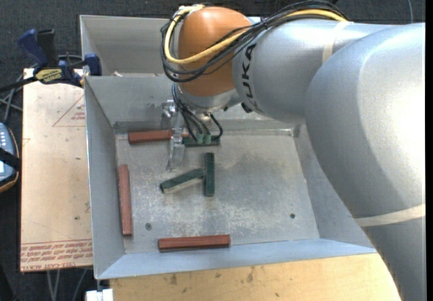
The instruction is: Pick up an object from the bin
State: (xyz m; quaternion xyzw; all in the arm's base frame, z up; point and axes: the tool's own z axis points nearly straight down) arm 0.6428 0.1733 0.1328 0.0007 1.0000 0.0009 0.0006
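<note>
My gripper (pixel 176 156) hangs low over the back middle of the bin floor, under the orange wrist cover. A brown bar (pixel 149 136) lies just to its left along the back wall, its right end reaching the gripper. Just below the gripper lie two dark green bars. One green bar (pixel 183 182) lies slanted, and the other green bar (pixel 210 174) lies lengthwise, touching the first at its right end. A short green piece (pixel 205 140) shows right beside the gripper at the back; whether it is gripped I cannot tell.
A long brown bar (pixel 124 199) lies along the left wall. Another brown bar (pixel 194 243) lies along the front wall. The right half of the floor is bare metal. The big arm covers the bin's right side.
</note>
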